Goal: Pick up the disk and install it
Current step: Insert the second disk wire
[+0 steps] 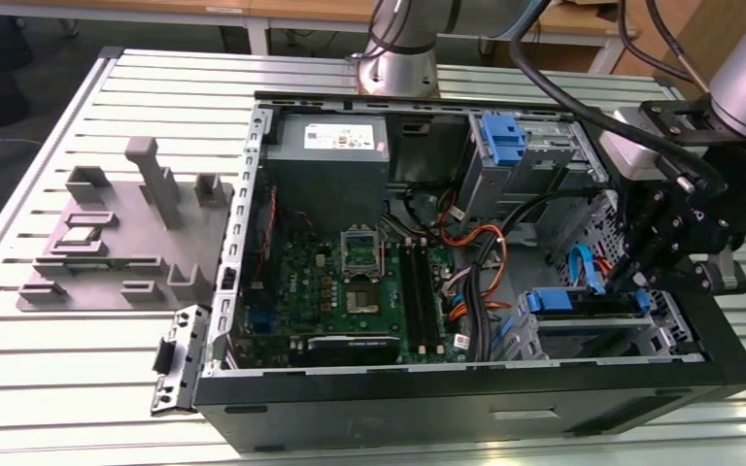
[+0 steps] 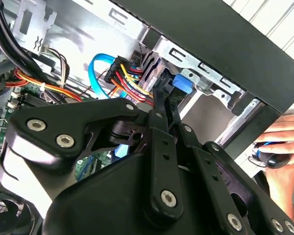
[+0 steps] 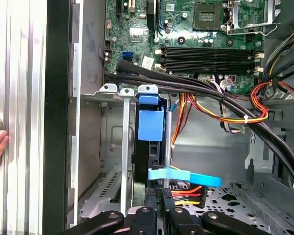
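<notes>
Gripper [image 3: 159, 196] fingers pressed together, seemingly pinching the disk [image 3: 149, 125] standing in its bay [image 3: 115, 90]; nearby cables [image 3: 225, 115] could snag it.

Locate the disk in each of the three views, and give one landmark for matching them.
Exterior view: the disk, blue-framed, sits in the drive cage near the exterior view's right.
First wrist view: the disk stands edge-on in the bay, beside a metal rail.
Second wrist view: the disk shows its blue end against the cage's metal.
Shared landmark: the light-blue cable beside it.
</notes>
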